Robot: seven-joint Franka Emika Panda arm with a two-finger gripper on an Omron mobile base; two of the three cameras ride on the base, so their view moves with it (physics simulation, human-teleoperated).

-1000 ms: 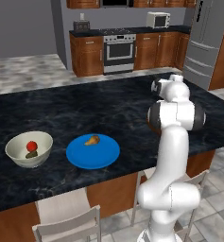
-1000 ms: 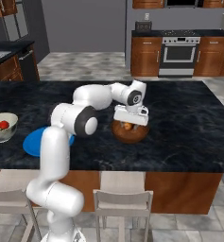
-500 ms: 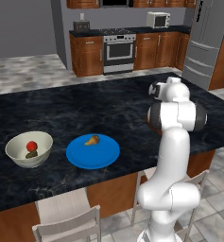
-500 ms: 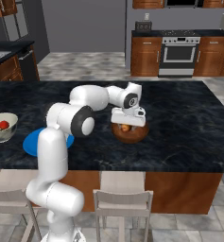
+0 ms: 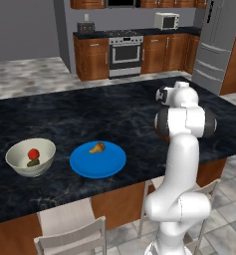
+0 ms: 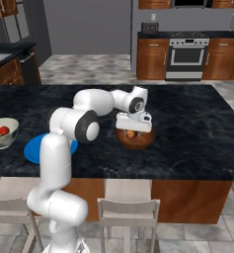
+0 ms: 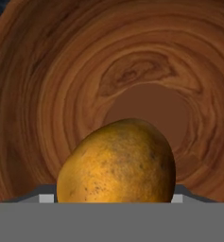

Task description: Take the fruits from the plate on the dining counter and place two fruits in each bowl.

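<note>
**Orange fruit held over the wooden bowl**

The gripper [image 6: 132, 132] is low over a brown wooden bowl [image 6: 136, 141] on the dining counter [image 6: 197, 128], to the right of the blue plate [image 6: 34, 150]. In the hand view the orange fruit [image 7: 117, 163] sits between the fingers, close to the camera, with the inside of the wooden bowl [image 7: 108, 71] right behind it (the rings of the wood grain are clear). The fingers are closed on this fruit at a middle width; I cannot tell if the fruit already touches the bowl.

In the left base view the blue plate [image 5: 98, 159] carries one tan pear-shaped fruit [image 5: 96, 147] near its far edge. Just beside the plate, on its left, stands the cream-white bowl [image 5: 31, 157] with the red fruit [image 5: 34, 154] and the dark green fruit [image 5: 33, 162] inside, close together.
</note>
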